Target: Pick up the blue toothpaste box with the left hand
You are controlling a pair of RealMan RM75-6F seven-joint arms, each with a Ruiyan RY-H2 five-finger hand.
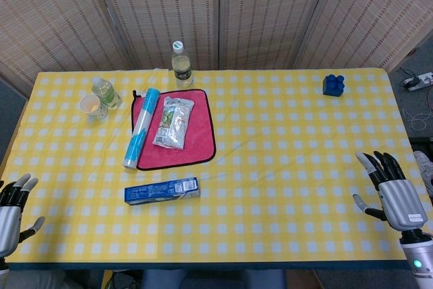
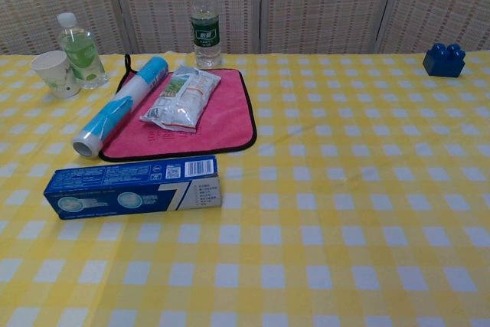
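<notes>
The blue toothpaste box [image 1: 162,191] lies flat on the yellow checked tablecloth [image 1: 284,167], front left of centre; in the chest view the box [image 2: 132,188] is close, at the lower left. My left hand [image 1: 13,213] hovers at the table's front left corner, fingers spread, holding nothing, well to the left of the box. At the front right corner my right hand [image 1: 396,194] is also open with its fingers apart. Neither hand shows in the chest view.
Behind the box, a pink cloth [image 1: 191,147] carries a snack packet [image 1: 173,121] and a blue-and-white roll [image 1: 141,127]. A paper cup [image 1: 90,105] and small bottle [image 1: 106,92] stand far left, a taller bottle [image 1: 180,64] at the back, a blue block [image 1: 333,84] back right.
</notes>
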